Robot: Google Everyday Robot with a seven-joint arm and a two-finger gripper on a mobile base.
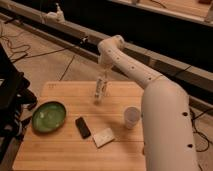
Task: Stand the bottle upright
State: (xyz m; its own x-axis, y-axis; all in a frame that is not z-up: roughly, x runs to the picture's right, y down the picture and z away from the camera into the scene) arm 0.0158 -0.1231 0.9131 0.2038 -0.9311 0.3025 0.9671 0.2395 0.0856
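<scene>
While the arm reaches in over the far edge of the desk (60,145), its gripper (102,81) sits at the top of the bottle (99,94), fingers clamped on its upper part. The bottle is near the middle of the far edge, its base clear of the wood, leaning slightly. The righting step looks almost finished. Next, it needs squaring to vertical, its base settled flat, then a gentle release without tipping it toward the cup (132,117).

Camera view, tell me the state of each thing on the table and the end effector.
bottle: nearly upright, leaning slightly, base off the table.
end effector: directly above the bottle, at its top.
cup: upright, mouth up.
green bowl: right way up.
black object: lying flat.
pale packet: lying flat.
</scene>
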